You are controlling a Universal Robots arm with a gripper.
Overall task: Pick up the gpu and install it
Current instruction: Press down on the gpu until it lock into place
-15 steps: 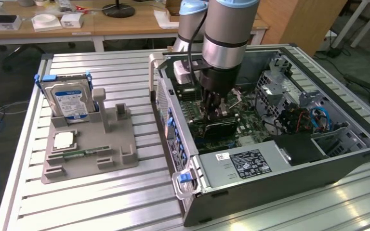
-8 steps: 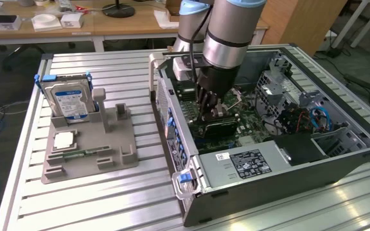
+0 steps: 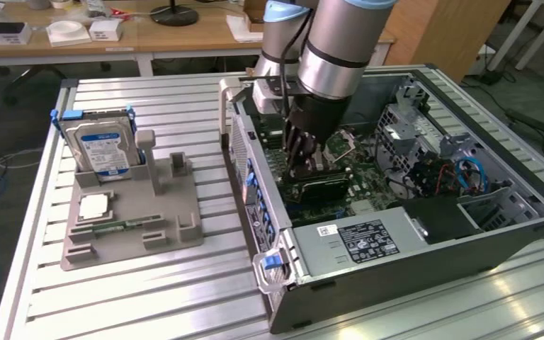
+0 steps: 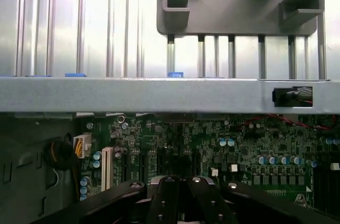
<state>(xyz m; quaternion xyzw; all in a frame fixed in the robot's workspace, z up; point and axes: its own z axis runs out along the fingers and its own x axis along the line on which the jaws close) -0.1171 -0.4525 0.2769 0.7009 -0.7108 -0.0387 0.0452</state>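
From my remote station I count one robot arm [image 3: 333, 49] with one gripper [image 3: 297, 161]. One open computer case [image 3: 499, 234] lies on one slatted metal desk [image 3: 178, 297], with one motherboard [image 4: 255, 149] inside. One dark gpu [image 3: 317, 188] stands in the case. One grey parts holder [image 3: 159, 227] carries one silver hard drive [image 3: 102, 150], one small green memory stick [image 3: 121, 227] and one square chip [image 3: 93, 207]. I count several blue latches [image 3: 271, 261] on the case front and one white label [image 3: 362, 241] on its drive cage.
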